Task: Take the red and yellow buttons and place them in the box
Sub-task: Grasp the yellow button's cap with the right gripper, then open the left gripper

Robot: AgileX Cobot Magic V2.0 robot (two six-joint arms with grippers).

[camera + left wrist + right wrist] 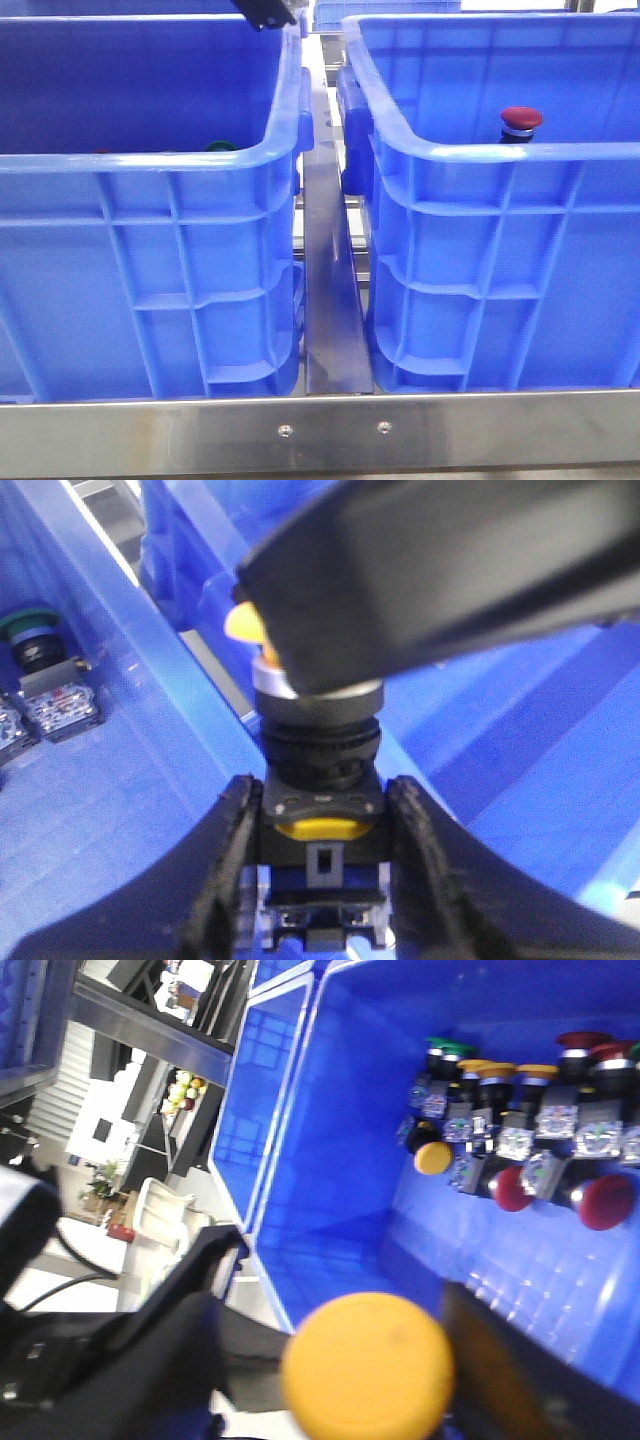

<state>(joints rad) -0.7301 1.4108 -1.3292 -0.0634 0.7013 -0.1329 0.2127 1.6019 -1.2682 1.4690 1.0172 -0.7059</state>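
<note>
Fingers (225, 880) of the left gripper (322, 880) clamp the black body of a yellow button (243, 623) above the blue box (500, 250). Whether the right gripper (330, 1360) grips that yellow cap, I cannot tell. No writing is legible.

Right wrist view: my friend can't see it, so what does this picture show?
A big round yellow button cap, blurry and close, sits between the right gripper's black fingers. Behind it, inside a bright blue plastic crate, lies a cluster of push buttons with red, yellow and green caps.
</note>
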